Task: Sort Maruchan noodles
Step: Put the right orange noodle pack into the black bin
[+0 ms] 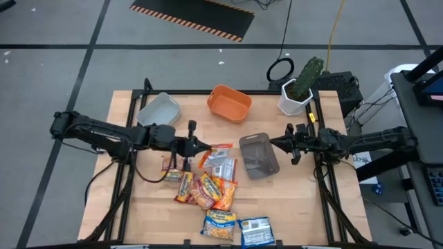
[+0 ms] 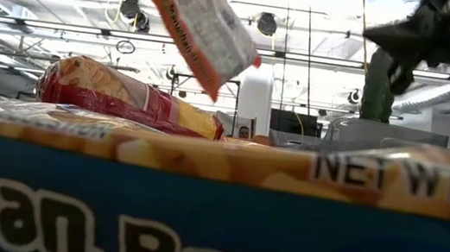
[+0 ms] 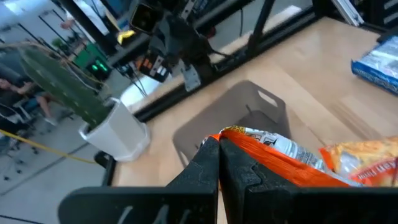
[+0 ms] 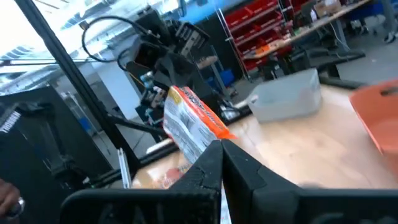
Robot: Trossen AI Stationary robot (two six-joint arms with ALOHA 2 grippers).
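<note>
Crinkly orange-edged noodle packet (image 1: 219, 160) pinched in left pincer (image 1: 199, 147); right pincer (image 1: 274, 143) closed, empty.

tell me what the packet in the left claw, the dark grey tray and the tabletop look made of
The lifted packet looks like thin glossy plastic film: it crinkles and hangs limp from the left claw. The dark grey tray seems moulded matte plastic, with rounded corners and a cut-out handle. The tabletop looks like pale wood, judging by its plank-like grain lines.
</note>
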